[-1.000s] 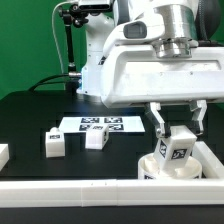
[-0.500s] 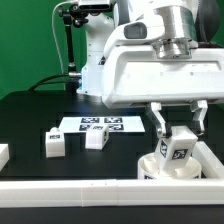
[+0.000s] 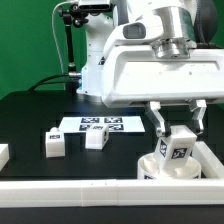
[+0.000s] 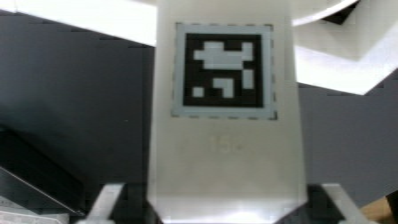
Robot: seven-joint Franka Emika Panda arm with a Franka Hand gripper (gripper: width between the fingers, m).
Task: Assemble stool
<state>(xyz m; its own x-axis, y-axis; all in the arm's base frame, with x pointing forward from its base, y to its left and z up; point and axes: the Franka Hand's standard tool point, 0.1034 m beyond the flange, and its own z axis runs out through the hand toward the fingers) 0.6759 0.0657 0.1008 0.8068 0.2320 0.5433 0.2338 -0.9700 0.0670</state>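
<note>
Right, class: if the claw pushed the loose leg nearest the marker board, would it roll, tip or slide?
The loose leg looks blocky and flat-faced, so it would probably slide, not roll. It sits low and squat, so tipping seems unlikely. Its smooth white plastic likely makes it stiff, light and a little slippery.

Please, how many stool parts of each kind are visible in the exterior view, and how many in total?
Leg held between the fingers: 1
Loose legs on the table: 2
Round seat: 1
White piece cut off at the exterior view's left edge, kind unclear: 1
Total: 5
</note>
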